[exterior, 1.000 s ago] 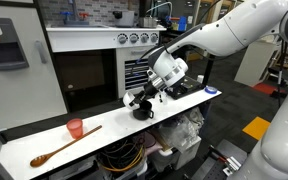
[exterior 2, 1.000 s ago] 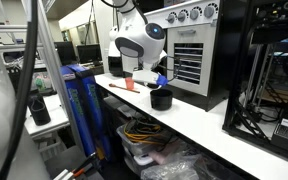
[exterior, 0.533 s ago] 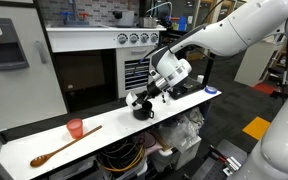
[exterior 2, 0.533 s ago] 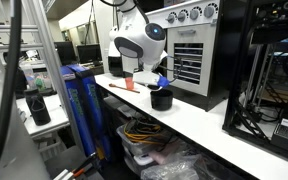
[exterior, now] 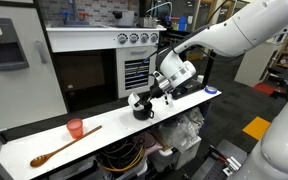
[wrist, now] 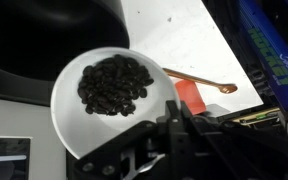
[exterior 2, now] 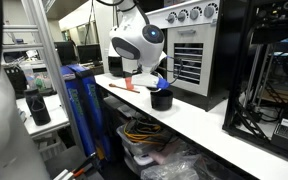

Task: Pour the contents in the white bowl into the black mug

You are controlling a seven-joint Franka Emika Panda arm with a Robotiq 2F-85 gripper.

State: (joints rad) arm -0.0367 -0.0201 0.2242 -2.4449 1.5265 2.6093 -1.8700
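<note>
Your white bowl (wrist: pixel 112 100) fills the middle of the wrist view, off the counter and heaped with small dark pieces that all sit inside it. The gripper (wrist: pixel 172 115) comes in from the lower right of that frame with its fingers pressed together on the bowl's rim, pinching it. The broad glossy dark shape in the upper left of the wrist view looks like the black mug (wrist: pixel 44 40), just beside the bowl's edge.

In both exterior views the mug (exterior: pixel 142 111) (exterior 2: pixel 161 98) stands upright on the white counter (exterior: pixel 104 135), directly under the gripper (exterior: pixel 149 96). The bowl is tipped partway over the mug.

Further along the counter, towards the lower left of an exterior view, a small pink-red cup (exterior: pixel 75 128) stands beside a wooden spoon (exterior: pixel 64 146). Both are well apart from the mug. A small blue dish (exterior: pixel 212 91) sits near the counter's far end.

Behind the counter there is a white oven-like unit (exterior: pixel 89 45) with a row of knobs and a pale grey door. Cables (exterior: pixel 124 158) are bundled underneath. Blue boxes stand left of the counter in an exterior view.
</note>
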